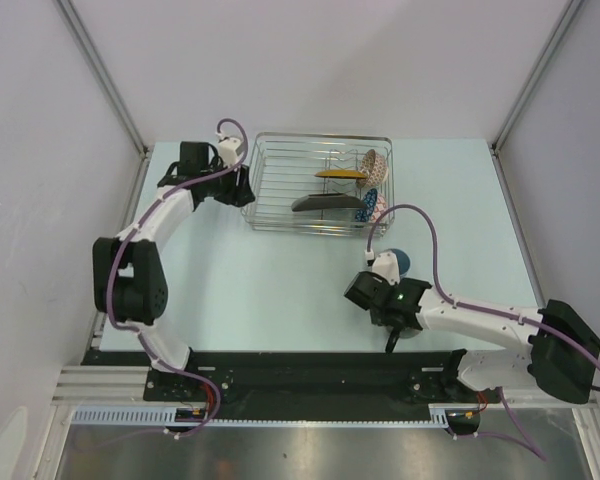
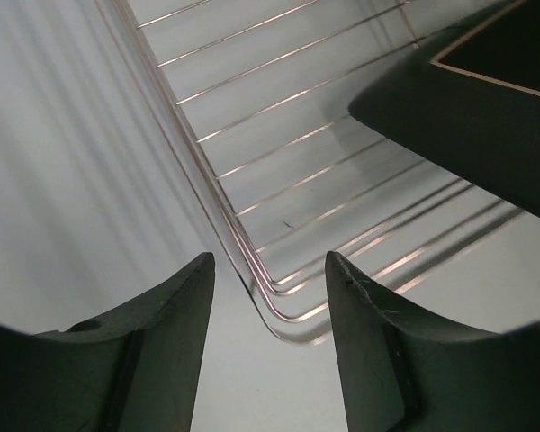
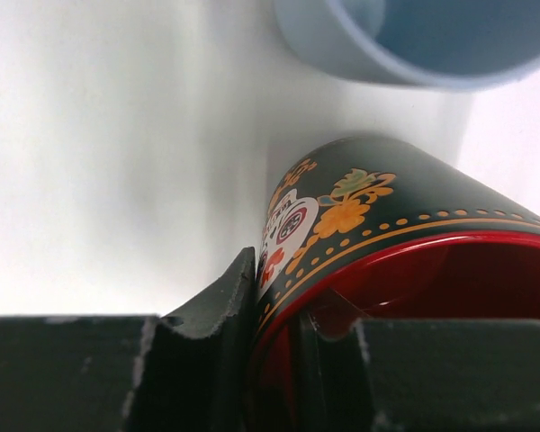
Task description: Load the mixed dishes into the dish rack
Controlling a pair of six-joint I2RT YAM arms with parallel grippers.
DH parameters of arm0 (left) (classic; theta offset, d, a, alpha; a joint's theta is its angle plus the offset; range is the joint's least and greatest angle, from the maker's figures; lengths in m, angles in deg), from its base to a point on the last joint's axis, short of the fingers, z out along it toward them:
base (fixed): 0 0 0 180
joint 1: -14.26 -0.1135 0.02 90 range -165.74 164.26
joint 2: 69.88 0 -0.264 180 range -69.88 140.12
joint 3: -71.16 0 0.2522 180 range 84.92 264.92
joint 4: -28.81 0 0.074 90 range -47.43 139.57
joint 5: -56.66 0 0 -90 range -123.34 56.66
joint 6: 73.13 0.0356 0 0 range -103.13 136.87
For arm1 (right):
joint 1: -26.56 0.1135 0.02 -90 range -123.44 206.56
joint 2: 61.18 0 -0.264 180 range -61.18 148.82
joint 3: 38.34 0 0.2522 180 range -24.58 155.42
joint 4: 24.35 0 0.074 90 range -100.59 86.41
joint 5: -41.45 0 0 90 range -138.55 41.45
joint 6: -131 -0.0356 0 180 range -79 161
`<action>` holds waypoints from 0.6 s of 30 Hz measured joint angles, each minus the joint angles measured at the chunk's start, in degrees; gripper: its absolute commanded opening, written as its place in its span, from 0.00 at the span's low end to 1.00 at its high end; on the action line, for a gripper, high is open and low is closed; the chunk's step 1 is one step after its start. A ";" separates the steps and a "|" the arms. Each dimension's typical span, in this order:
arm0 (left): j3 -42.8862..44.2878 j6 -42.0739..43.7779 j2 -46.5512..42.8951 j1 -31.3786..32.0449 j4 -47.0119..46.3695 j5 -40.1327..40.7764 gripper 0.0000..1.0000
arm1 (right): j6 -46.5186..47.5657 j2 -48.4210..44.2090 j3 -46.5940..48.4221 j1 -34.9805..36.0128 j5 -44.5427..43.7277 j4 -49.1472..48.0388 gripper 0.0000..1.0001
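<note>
Two wrist views reveal: right end effector (image 3: pixel 277 310) pinches mug (image 3: pixel 387 225), left end effector (image 2: pixel 270 270) released.

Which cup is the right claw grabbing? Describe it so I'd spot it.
On the pale table, in front of the wire rack, two cups sit by the right gripper. The mug is the one with a finger on each side of its rim. Unlike the plain light-blue cup beside it, it is black with orange flowers outside and red inside.
</note>
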 measured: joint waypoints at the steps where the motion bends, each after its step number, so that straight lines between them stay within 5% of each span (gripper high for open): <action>1: 1.14 -0.52 2.01 0.04 -0.46 1.01 0.58 | -0.48 -0.74 -0.37 0.20 0.31 0.07 0.00; 18: 1.77 -2.62 7.30 1.79 -4.96 7.41 0.56 | -2.73 -8.72 -1.51 1.84 3.74 1.29 0.00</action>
